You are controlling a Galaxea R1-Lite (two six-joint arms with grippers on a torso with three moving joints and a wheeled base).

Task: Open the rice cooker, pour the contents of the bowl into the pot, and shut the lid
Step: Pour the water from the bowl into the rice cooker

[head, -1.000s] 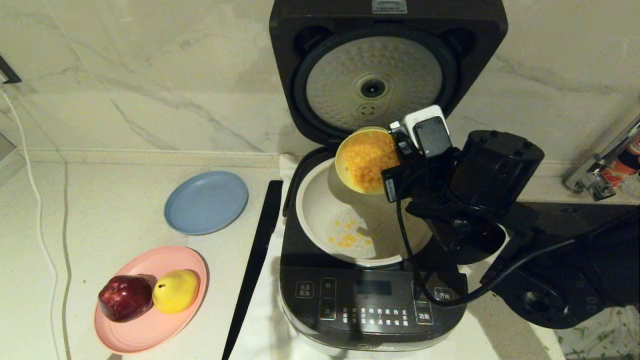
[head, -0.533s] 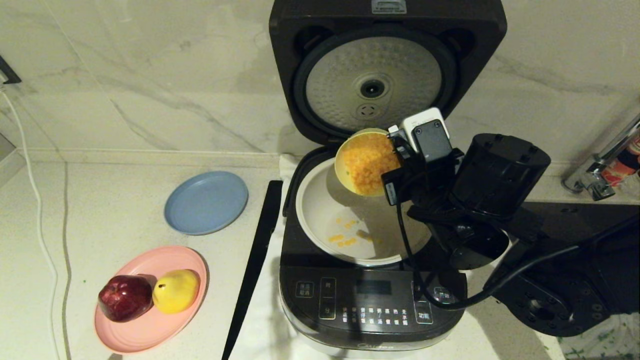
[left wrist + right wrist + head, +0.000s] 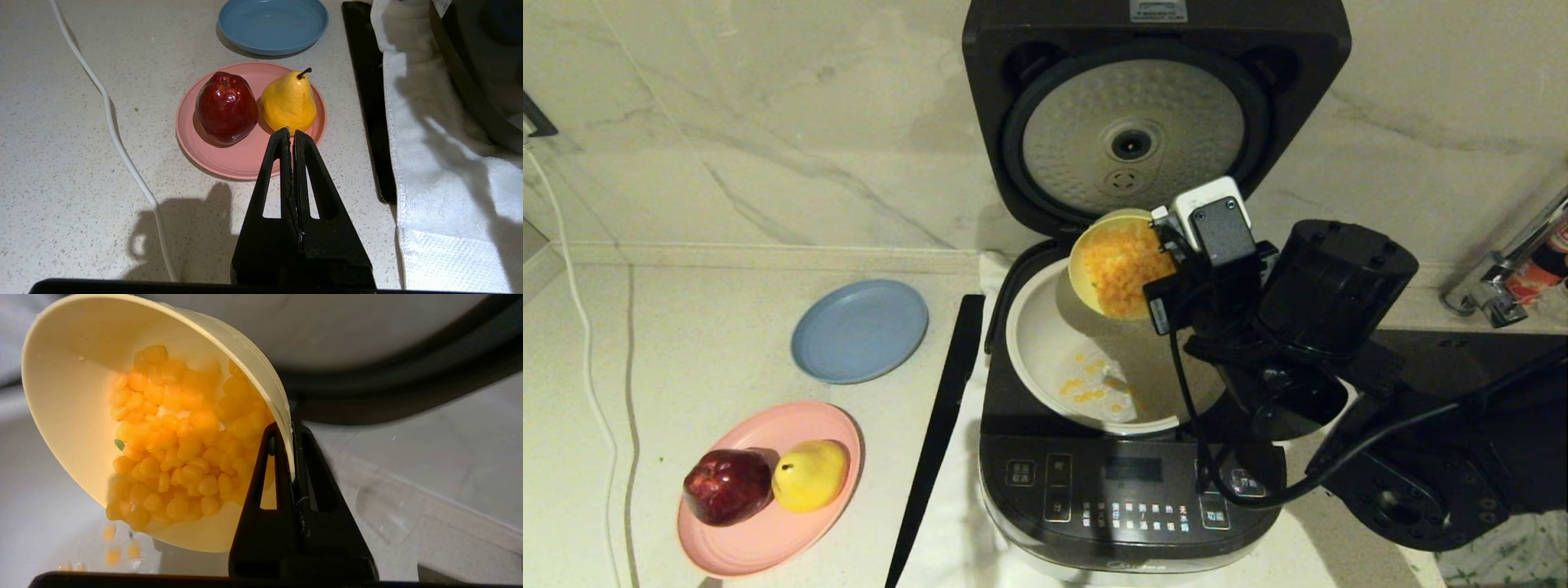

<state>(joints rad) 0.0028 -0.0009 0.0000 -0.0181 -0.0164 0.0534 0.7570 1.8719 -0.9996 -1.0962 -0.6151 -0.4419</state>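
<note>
The pale yellow bowl [image 3: 1117, 263] hangs tipped over the cream inner pot [image 3: 1033, 327] of the open rice cooker [image 3: 1131, 490], its mouth turned toward seven o'clock. Corn kernels [image 3: 179, 449] crowd its lower lip, a few in mid-fall. Against a second ago, the heap in the bowl looks thinner and the scatter on the pot floor [image 3: 1086, 384] has shifted a little. The right gripper [image 3: 292, 428] is clenched on the bowl's rim at three o'clock, one finger inside, one outside; its wrist has edged slightly. The lid [image 3: 1135, 139] stands upright at twelve. At nine o'clock a blue plate [image 3: 859, 331], at eight a pink plate [image 3: 735, 547] with apple [image 3: 727, 486] and pear [image 3: 810, 474], unchanged. The left gripper [image 3: 292, 132] hovers closed, empty, near the pear
</note>
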